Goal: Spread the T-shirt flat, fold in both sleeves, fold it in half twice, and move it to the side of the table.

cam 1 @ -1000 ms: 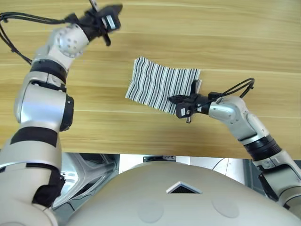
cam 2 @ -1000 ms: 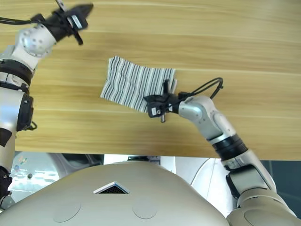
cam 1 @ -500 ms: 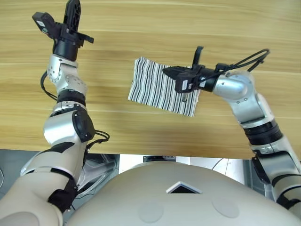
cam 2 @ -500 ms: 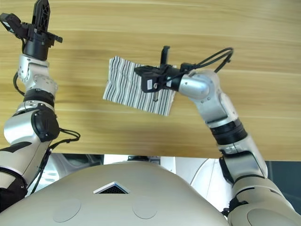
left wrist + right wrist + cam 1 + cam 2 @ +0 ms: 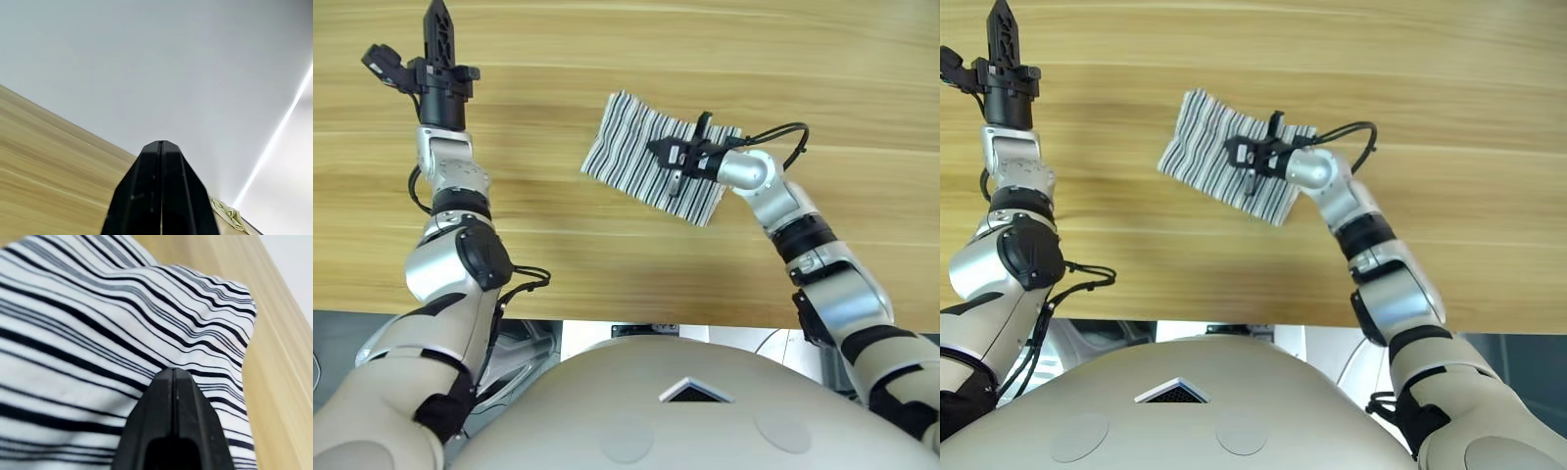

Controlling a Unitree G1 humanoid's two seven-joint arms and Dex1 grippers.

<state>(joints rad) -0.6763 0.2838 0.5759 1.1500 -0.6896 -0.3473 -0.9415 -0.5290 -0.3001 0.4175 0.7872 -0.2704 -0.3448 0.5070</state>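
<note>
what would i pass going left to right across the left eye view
left gripper, pointing at the far edge → bare wooden table → folded striped T-shirt. The right gripper sits over the T-shirt, so it gets no place of its own.

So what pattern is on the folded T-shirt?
The folded cloth T-shirt shows thin black and grey stripes on white, clearest in the right wrist view.

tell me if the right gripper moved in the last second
Yes. The right gripper has moved away from the table's near edge, from the T-shirt's near right corner to over its middle.
</note>
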